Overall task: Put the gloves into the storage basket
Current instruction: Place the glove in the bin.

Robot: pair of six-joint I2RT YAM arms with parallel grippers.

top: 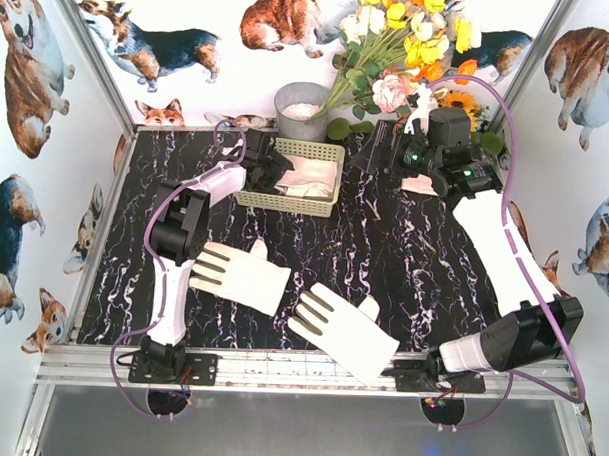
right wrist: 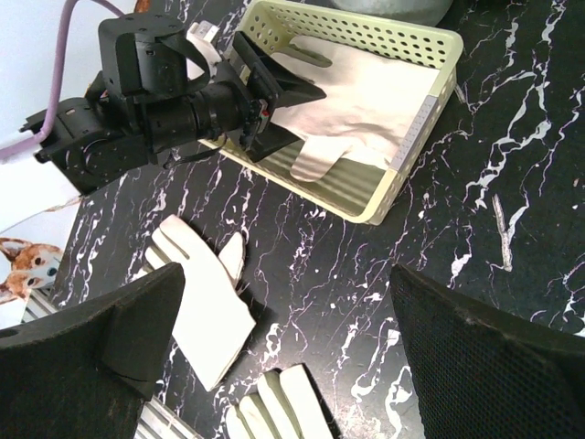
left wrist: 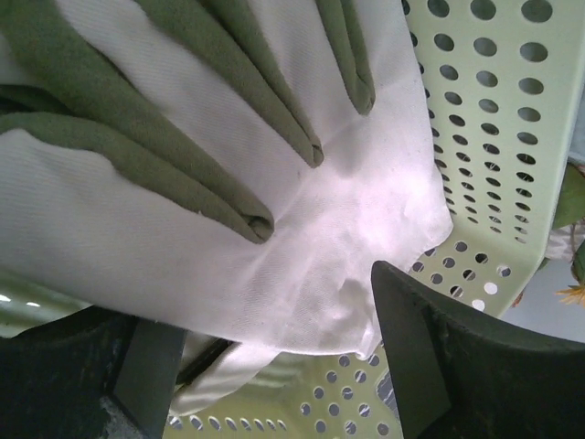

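Observation:
The pale yellow storage basket (top: 334, 179) stands at the back centre and holds white gloves (top: 306, 176). My left gripper (top: 268, 159) is open over the basket's left end. In the left wrist view (left wrist: 283, 366) a glove with olive green fingers (left wrist: 228, 183) lies just past its spread fingers, on the perforated basket floor (left wrist: 484, 137). Two gloves lie on the table at the front, one on the left (top: 241, 274) and one in the middle (top: 343, 329). My right gripper (top: 379, 151) is open and empty, right of the basket. Its view (right wrist: 292, 366) shows the basket (right wrist: 402, 169) and both table gloves (right wrist: 201, 293).
A round grey pot (top: 301, 110) and a flower bouquet (top: 401, 51) stand behind the basket. A small white piece (top: 418, 184) shows under my right wrist; I cannot tell what it is. Corgi-patterned walls close in the left, right and back.

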